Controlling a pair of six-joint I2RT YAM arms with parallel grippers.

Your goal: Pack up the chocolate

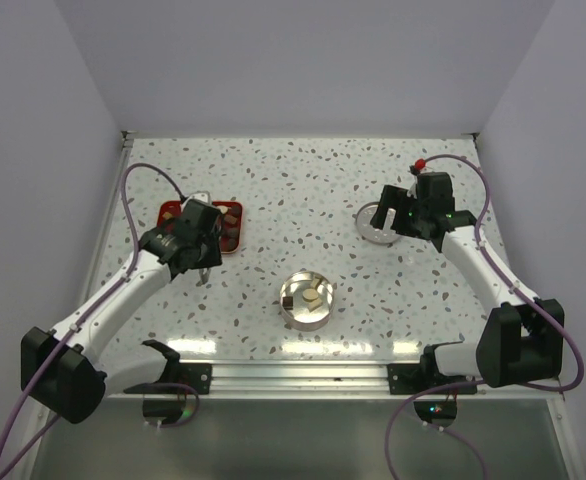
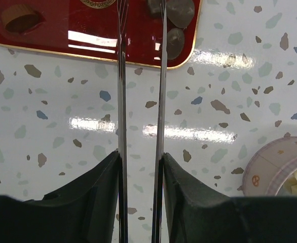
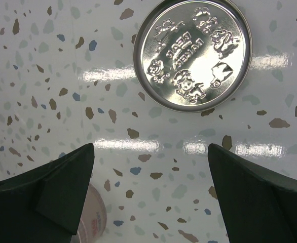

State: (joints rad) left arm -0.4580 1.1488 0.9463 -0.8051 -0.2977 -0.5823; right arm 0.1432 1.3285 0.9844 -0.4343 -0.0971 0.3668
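My left gripper (image 1: pixel 203 238) is shut on long metal tweezers (image 2: pixel 141 101). Their two blades stand slightly apart and reach over the near edge of the red tray (image 2: pixel 87 43). The tray holds dark chocolate pieces (image 2: pixel 178 14) by the right blade tip and a tan cup-shaped piece (image 2: pixel 19 19) at the left. I cannot tell whether the tips hold anything. The round tin (image 1: pixel 307 298) sits mid-table with cream, tan and dark pieces inside; its rim shows in the left wrist view (image 2: pixel 275 164). My right gripper (image 3: pixel 151 190) is open and empty above the table, near the tin's lid (image 3: pixel 191 53).
The silver embossed lid (image 1: pixel 376 223) lies flat at the right rear beside my right gripper (image 1: pixel 393 215). The red tray (image 1: pixel 231 215) sits at the left rear. Side walls border the table. The tin's edge shows at the lower left of the right wrist view (image 3: pixel 90 220).
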